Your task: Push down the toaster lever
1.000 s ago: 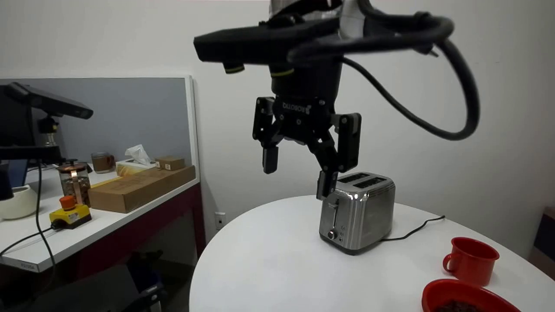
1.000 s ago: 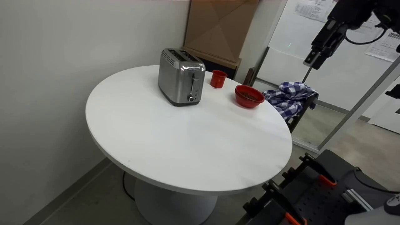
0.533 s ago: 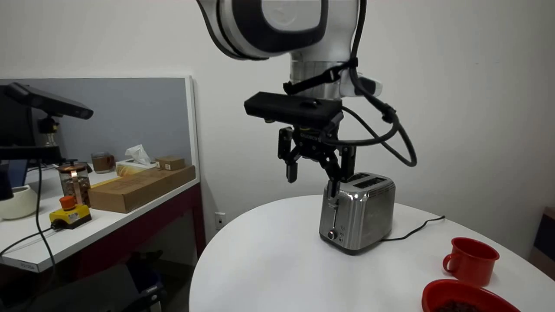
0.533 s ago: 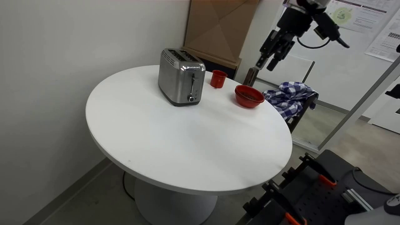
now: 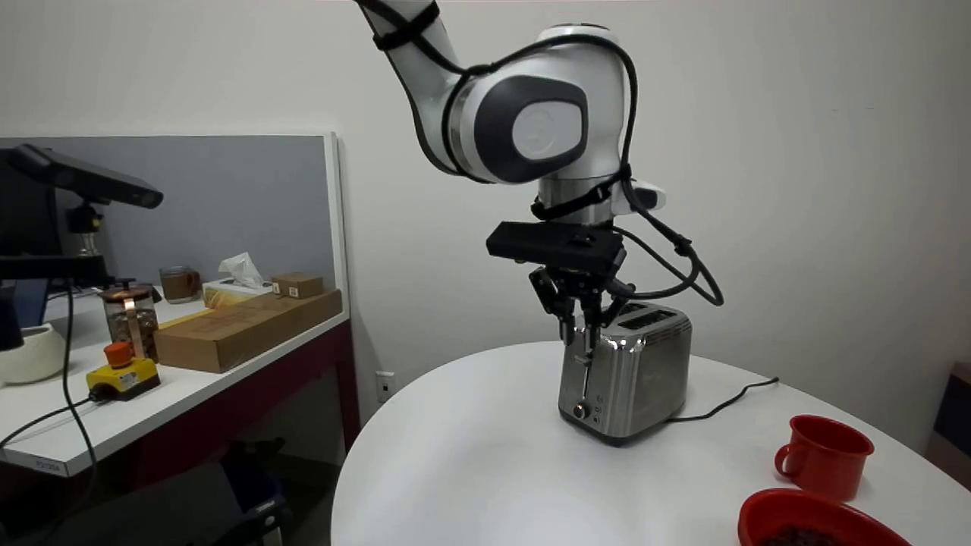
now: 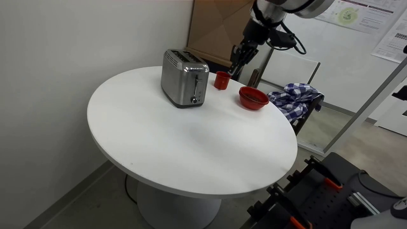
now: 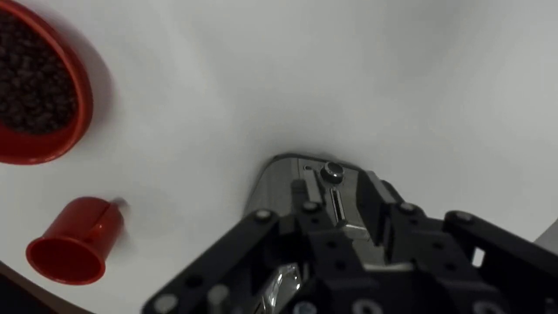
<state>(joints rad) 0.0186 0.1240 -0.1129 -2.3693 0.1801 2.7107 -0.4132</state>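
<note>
A silver toaster (image 5: 656, 379) stands upright on the white round table, and both exterior views show it. On its narrow front face the toaster lever (image 6: 198, 80) sits near the top of its slot, with a round knob (image 6: 194, 100) below. My gripper (image 5: 579, 337) points down in front of that face, and from this angle its fingertips overlap the lever's upper area. In the wrist view the lever (image 7: 356, 231) shows in the gap between the partly closed jaws. Nothing is held. The gripper (image 6: 233, 70) appears apart from the toaster in an exterior view.
A red mug (image 6: 222, 81) and a red bowl (image 6: 251, 103) of dark beans stand on the table (image 6: 178, 149) beside the toaster. A black cord (image 5: 728, 406) trails from the toaster's base. A wall (image 5: 804, 227) rises behind the table.
My gripper has come down and across toward the toaster's front face. Its jaws have narrowed from wide apart to a smaller gap. Toaster, lever, mug and bowl look unmoved.
</note>
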